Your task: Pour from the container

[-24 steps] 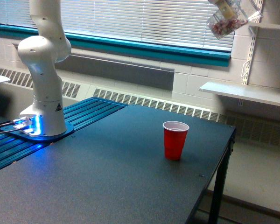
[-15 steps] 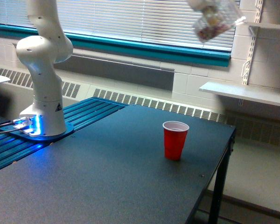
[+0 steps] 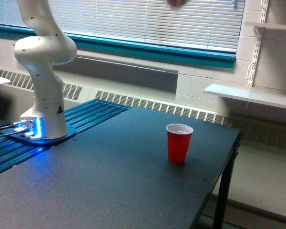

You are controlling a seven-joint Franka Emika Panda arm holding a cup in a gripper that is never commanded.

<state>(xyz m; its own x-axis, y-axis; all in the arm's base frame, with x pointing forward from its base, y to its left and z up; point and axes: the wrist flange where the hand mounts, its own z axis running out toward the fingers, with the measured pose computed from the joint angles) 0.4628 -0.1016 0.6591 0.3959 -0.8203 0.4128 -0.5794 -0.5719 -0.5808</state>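
One red cup (image 3: 179,142) stands upright and open-mouthed on the dark table (image 3: 109,186), at roughly 4 o'clock from the arm's base (image 3: 42,125) and near the table's far edge; judged from the task, it is set there as the receiving vessel. Only a blurred reddish sliver of the container (image 3: 175,3) shows, at 12 o'clock from the red cup, cut by the top edge of the exterior view and well above the cup. This height probably keeps the contents clear of the cup until alignment. The gripper is outside the view, so finger spacing and the container's position relative to the fingers cannot be determined.
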